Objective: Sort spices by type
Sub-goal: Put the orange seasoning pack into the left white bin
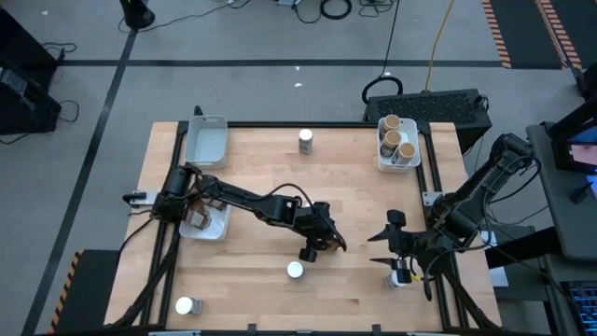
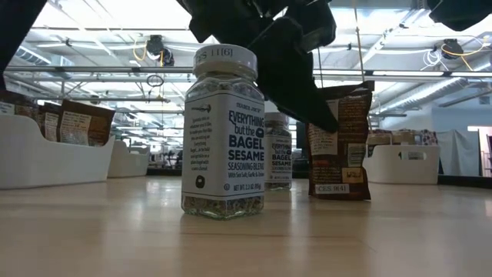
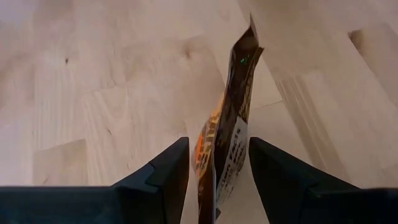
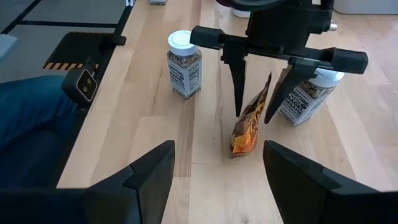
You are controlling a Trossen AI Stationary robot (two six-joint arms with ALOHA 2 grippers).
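**Left pincer on upright brown packet, mid-tabletop**

Left pincer point(image 4: 252, 115) reaches to the tabletop point(image 1: 252, 187) middle-near area, fingers either side of a small brown crinkled packet point(image 4: 249, 127). In the left wrist view both fingers point(image 3: 165, 171) are still closing on the packet's flat faces, so it is not yet gripped. Packet stands on its bottom edge on the wood, long axis vertical, top seam up, leaning slightly; seen edge-on from both wrist cameras.

Right pincer point(image 1: 396, 254) waits near the right near edge, fingers spread, nothing between them.

Everything-but-the-bagel jars with white lids, all upright: one point(image 1: 295, 271) just near of the left pincer, one point(image 1: 185, 305) at the near left corner, one point(image 1: 305, 140) at the far middle, one point(image 1: 401, 276) under the right arm.

Trays: far right white tray point(image 1: 415, 161) holds three cork-topped jars point(image 1: 399, 142). Left white tray point(image 1: 216, 227) holds brown packets, partly hidden by the left arm. Far left white tray point(image 1: 207, 145) shows no contents from above.
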